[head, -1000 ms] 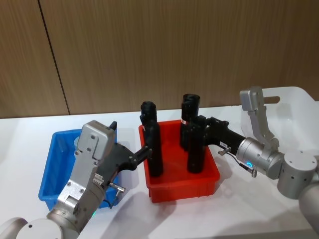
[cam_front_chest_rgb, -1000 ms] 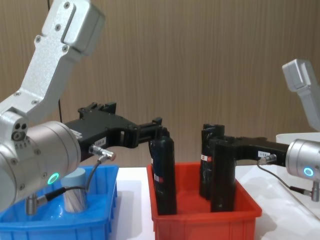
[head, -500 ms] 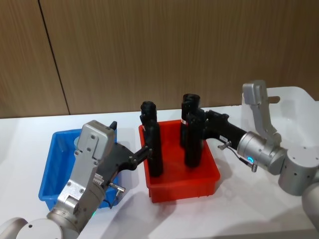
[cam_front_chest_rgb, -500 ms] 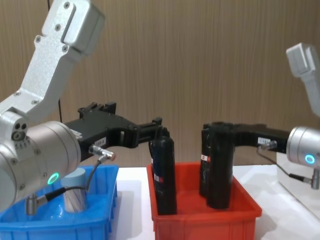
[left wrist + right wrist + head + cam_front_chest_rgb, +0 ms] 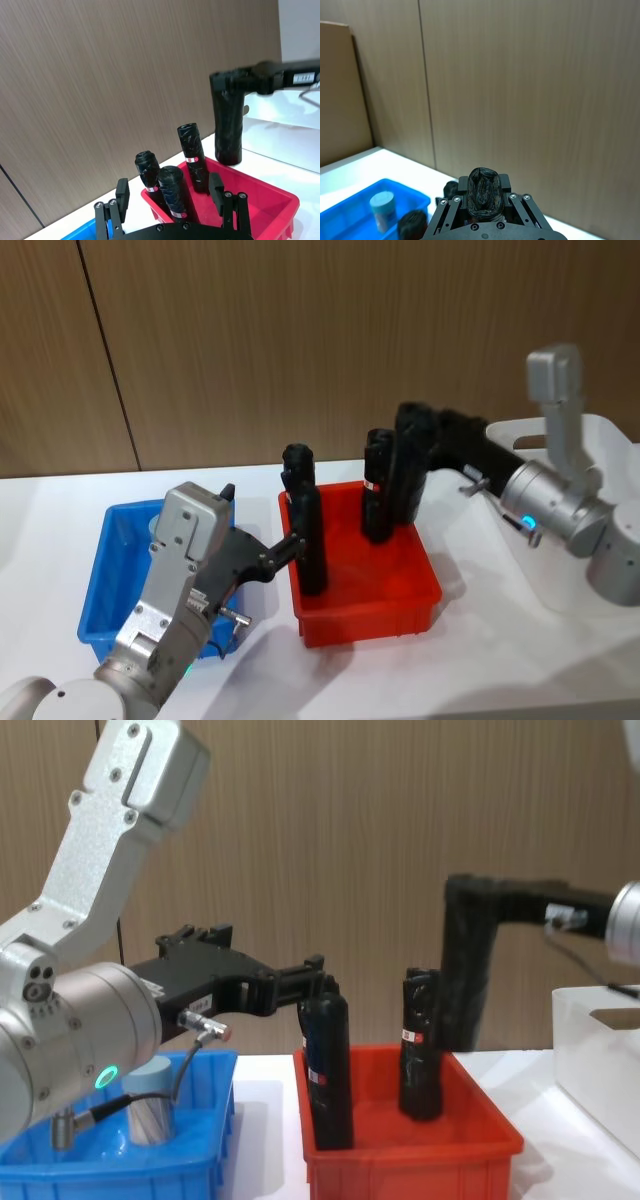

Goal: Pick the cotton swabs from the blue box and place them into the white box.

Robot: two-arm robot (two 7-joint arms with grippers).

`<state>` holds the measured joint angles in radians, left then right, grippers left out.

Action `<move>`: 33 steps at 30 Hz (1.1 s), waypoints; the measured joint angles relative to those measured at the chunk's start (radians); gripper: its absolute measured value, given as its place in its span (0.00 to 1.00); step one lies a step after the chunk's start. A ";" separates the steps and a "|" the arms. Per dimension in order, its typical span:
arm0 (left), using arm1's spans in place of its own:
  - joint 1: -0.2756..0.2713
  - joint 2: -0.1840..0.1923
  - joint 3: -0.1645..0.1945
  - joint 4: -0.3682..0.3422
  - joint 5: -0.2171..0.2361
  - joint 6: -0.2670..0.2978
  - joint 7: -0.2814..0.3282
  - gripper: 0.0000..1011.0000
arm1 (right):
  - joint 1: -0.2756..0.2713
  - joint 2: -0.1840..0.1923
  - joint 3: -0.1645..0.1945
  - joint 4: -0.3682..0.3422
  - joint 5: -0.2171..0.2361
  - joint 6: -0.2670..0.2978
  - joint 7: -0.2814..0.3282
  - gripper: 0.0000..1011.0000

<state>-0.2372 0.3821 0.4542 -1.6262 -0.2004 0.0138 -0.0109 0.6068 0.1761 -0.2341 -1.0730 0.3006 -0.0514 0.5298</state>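
The right gripper (image 5: pixel 468 898) is clamped on a black cylinder (image 5: pixel 464 970), holding it lifted above the red bin (image 5: pixel 365 600), on the side nearer the white box (image 5: pixel 590 530). That is not a task item. One swab jar (image 5: pixel 148 1105) stands in the blue box (image 5: pixel 100 585), just beside the red bin, so nothing of the swab transfer appears done; the white box's inside is not shown. The left gripper (image 5: pixel 318 982) sits at the top of another black cylinder (image 5: pixel 328 1070) standing in the red bin; it is open and does not grip. The whole pick and placement remains.
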 joint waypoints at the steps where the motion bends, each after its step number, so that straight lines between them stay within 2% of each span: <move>1: 0.000 0.000 0.000 0.000 0.000 0.000 0.000 0.99 | -0.008 0.008 0.006 -0.033 0.000 0.010 -0.012 0.34; 5: 0.000 0.000 0.000 0.000 0.000 0.000 0.000 0.99 | -0.020 0.021 0.018 -0.082 0.000 0.029 -0.038 0.34; 6: 0.000 0.000 0.000 0.000 0.000 0.000 0.000 0.99 | -0.027 0.033 0.029 -0.118 -0.002 0.042 -0.057 0.34; 17: 0.000 0.000 0.000 0.000 0.000 0.000 0.000 0.99 | -0.045 0.084 0.082 -0.212 -0.027 0.083 -0.152 0.34; 25: 0.000 0.000 0.000 0.000 0.000 0.000 0.000 0.99 | -0.045 0.118 0.118 -0.223 -0.056 0.097 -0.215 0.34; 33: 0.000 0.000 0.000 0.000 0.000 0.000 0.000 0.99 | -0.025 0.145 0.150 -0.169 -0.089 0.109 -0.266 0.34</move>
<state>-0.2372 0.3821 0.4542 -1.6262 -0.2003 0.0138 -0.0109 0.5814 0.3211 -0.0838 -1.2417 0.2118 0.0573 0.2638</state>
